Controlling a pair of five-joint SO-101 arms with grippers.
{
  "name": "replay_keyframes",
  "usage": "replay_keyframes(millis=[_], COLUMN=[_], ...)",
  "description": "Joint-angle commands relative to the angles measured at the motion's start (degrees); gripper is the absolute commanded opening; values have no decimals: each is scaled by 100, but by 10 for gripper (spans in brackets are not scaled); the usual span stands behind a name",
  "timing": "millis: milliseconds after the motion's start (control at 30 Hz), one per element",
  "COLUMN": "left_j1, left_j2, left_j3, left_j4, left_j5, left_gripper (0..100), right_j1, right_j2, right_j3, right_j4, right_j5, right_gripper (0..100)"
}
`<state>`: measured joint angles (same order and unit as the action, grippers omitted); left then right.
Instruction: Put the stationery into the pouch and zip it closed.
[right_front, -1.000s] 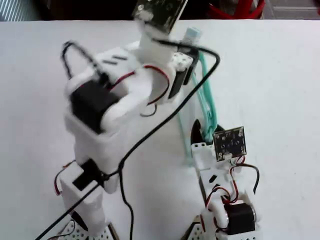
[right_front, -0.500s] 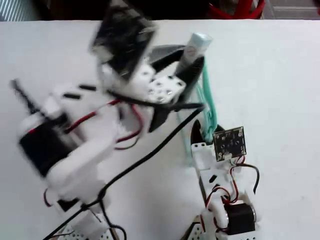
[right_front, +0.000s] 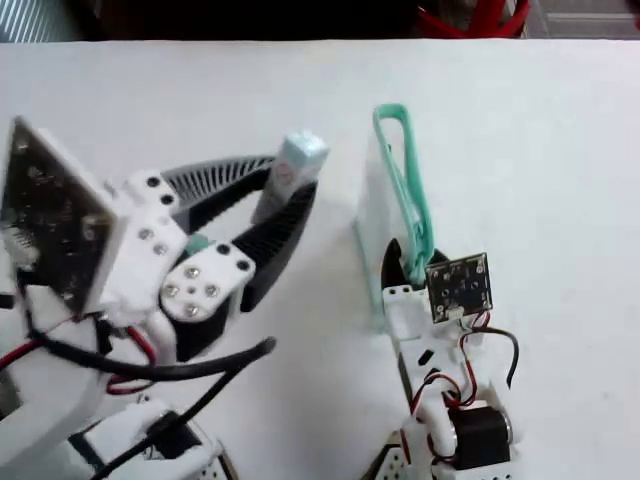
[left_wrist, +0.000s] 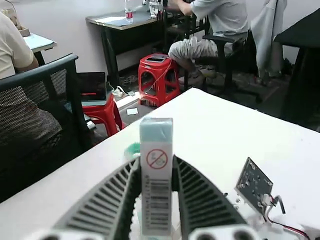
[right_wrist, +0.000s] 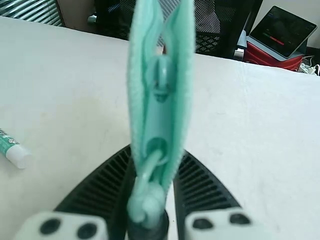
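High view: the left gripper (right_front: 283, 200) is clamped on a little pale box (right_front: 292, 172), with the dark ribbed fingers (right_front: 275, 240) pinching it from both sides. The box's end pokes out past the tips. It hangs over the white table (right_front: 150, 90), a fair way left of the pouch (right_front: 398, 180) and not touching it. The pouch is standing up on its edge with the mint zip side on top. Its near end is squeezed in the right gripper (right_front: 405, 262), jaws narrow.

Left wrist view: same grab up close. The left gripper (left_wrist: 156, 167) has both ribbed fingers (left_wrist: 200, 195) pressed flat against the box (left_wrist: 156, 150), which sits upright between them. It has a teal cap end and a white label. The other arm's camera board (left_wrist: 255, 186) is near, just above the table (left_wrist: 225, 125).

Right wrist view: the right gripper (right_wrist: 152, 170) is nipped tight on the pouch (right_wrist: 162, 50), and the two mint zip edges run straight away from the fingers (right_wrist: 200, 185). The zip pull (right_wrist: 161, 80) sits between those edges. Honestly can't tell how far the zip is open. A white tube (right_wrist: 11, 149) with green print lies flat on the table (right_wrist: 260, 125), well apart from the pouch.
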<state>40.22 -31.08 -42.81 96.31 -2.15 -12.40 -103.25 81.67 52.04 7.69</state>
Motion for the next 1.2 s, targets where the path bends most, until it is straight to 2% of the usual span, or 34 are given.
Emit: replay_keyframes(millis=[0, 133, 233, 333, 400, 500, 600, 767, 1167], left_j1=[-418, -752, -673, -602, -602, -629, -620, -602, -681], left_j2=[-1077, -1446, -1622, -1692, -1648, -1262, -532, 488, 822], left_j3=[2576, 5292, 7086, 8158, 8396, 8273, 7824, 7305, 7288], left_j4=[-2277, -5029, -7297, -9213, -9873, -10101, -10110, -10101, -10101], left_j5=[-18, 0, 0, -35, -35, -35, -9, 0, -9], left_gripper=[24, 24, 24, 24, 25, 26, 27, 26, 27], right_j1=[-31, -13, -4, -4, -4, -4, -48, -48, -40], right_j2=[13, 13, 13, 13, 13, 13, 13, 13, 13], right_j3=[141, 149, 149, 149, 149, 149, 176, 211, 211], right_j4=[40, 40, 40, 40, 40, 40, 31, -40, -40], right_j5=[53, 53, 53, 53, 53, 88, 352, 352, 352], right_gripper=[19, 19, 19, 19, 19, 19, 19, 19, 19])
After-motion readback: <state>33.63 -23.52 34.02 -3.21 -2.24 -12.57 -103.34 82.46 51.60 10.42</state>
